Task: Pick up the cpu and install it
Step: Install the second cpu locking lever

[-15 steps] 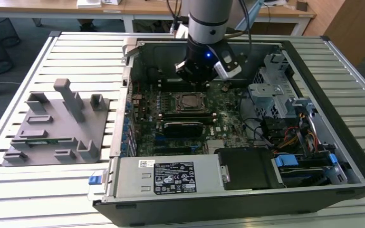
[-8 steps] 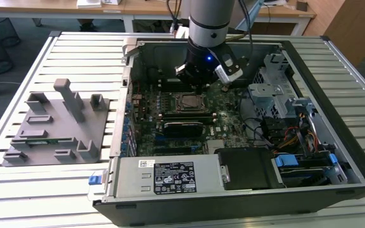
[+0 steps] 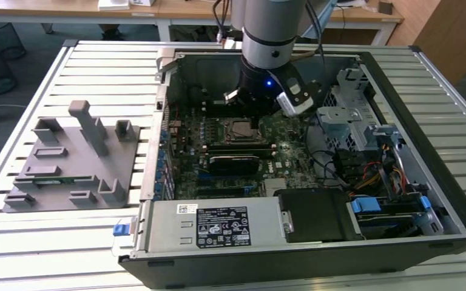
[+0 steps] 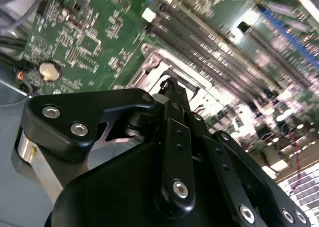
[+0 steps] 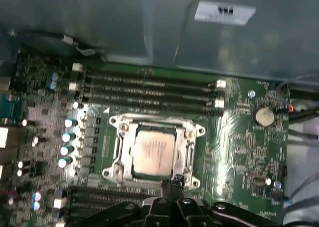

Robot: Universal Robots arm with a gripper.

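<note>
We see the cpu [image 5: 155,152] lying flat inside the socket frame [image 5: 121,155] on the motherboard [image 5: 244,152], just ahead of the pincer's [image 5: 171,183] tips in the first wrist view. The pincer's black fingers [image 4: 175,132] sit pressed together with nothing between them, so we read it as closed and holding nothing. In the exterior view the arm [image 3: 270,42] reaches down into the open computer case [image 3: 451,200], with the pincer low over the socket area.

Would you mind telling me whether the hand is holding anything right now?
Nothing is held: the hand is closed and empty, just above the socket edge, and the cpu sits in its socket.
</note>
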